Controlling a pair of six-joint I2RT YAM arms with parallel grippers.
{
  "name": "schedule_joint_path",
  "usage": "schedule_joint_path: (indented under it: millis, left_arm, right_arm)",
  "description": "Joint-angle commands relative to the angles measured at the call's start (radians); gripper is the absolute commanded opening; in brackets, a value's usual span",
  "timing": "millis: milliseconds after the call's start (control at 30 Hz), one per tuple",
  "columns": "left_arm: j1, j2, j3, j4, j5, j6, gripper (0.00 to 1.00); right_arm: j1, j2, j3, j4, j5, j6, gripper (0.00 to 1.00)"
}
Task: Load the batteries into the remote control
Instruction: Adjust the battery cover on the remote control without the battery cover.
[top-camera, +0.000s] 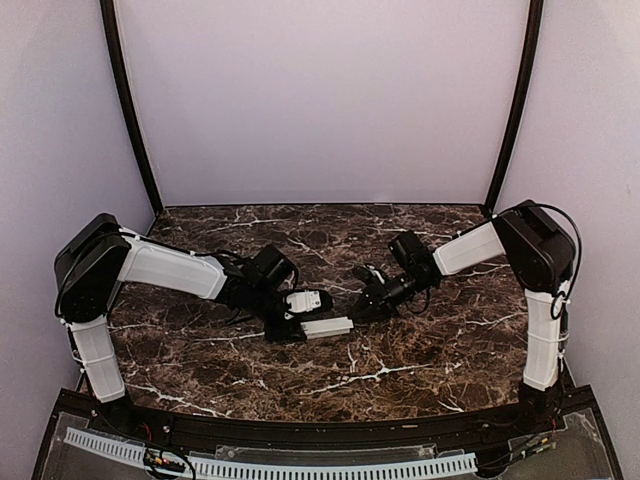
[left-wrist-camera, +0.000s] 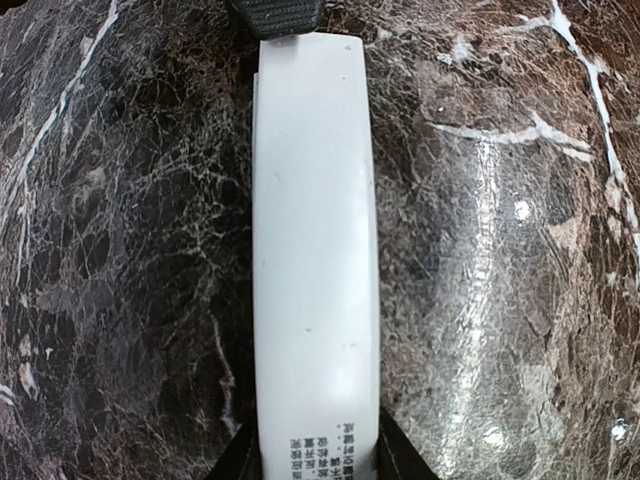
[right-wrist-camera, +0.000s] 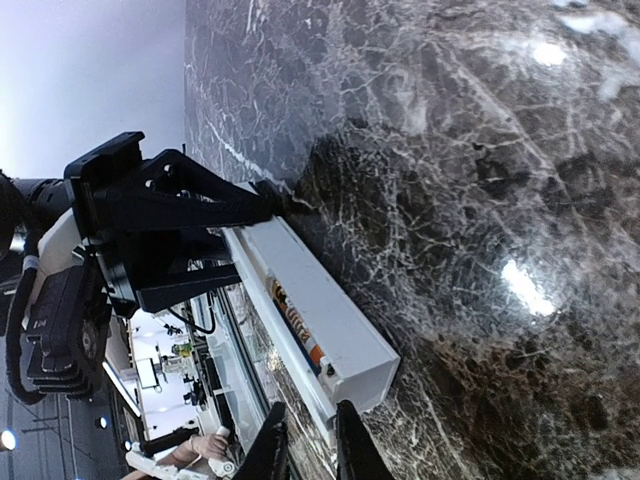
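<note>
The remote control (top-camera: 327, 327) is a slim white bar lying mid-table. My left gripper (top-camera: 288, 328) is shut on its left end. In the left wrist view the remote control (left-wrist-camera: 315, 250) runs up from between the black fingers (left-wrist-camera: 405, 455), label end nearest. From the right wrist, the remote control (right-wrist-camera: 330, 300) rests on its side with its slot open, and a black and orange battery (right-wrist-camera: 297, 325) sits in the slot. My right gripper (right-wrist-camera: 308, 430) hovers at the bar's free end with its jaws narrowly apart. Whether they touch the rim is unclear.
The dark marble table (top-camera: 400, 370) is bounded by lilac walls at the back and sides, with black poles (top-camera: 130, 110) in the corners. A white perforated strip (top-camera: 270, 465) runs along the near edge between the arm bases.
</note>
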Motion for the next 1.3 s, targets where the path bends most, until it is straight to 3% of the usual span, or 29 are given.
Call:
schedule_joint_path:
  millis: [0,400,833,1267]
  left_arm:
    - [-0.006,0.001,0.015,-0.021,0.014,0.0,0.32]
    - [-0.006,0.005,0.015,-0.023,0.02,0.002,0.35]
    - [-0.006,0.008,0.021,-0.032,0.015,0.003,0.42]
    - [-0.006,-0.108,0.019,-0.045,0.029,-0.002,0.62]
  right_arm:
    - [0.001,0.025,-0.007,0.029,-0.042,0.006,0.13]
    - [-0.006,0.039,-0.003,0.019,-0.009,0.0,0.1]
    - [-0.009,0.031,0.023,-0.004,0.034,-0.017,0.14]
    - [-0.018,-0.062,0.087,-0.198,0.173,-0.123,0.25]
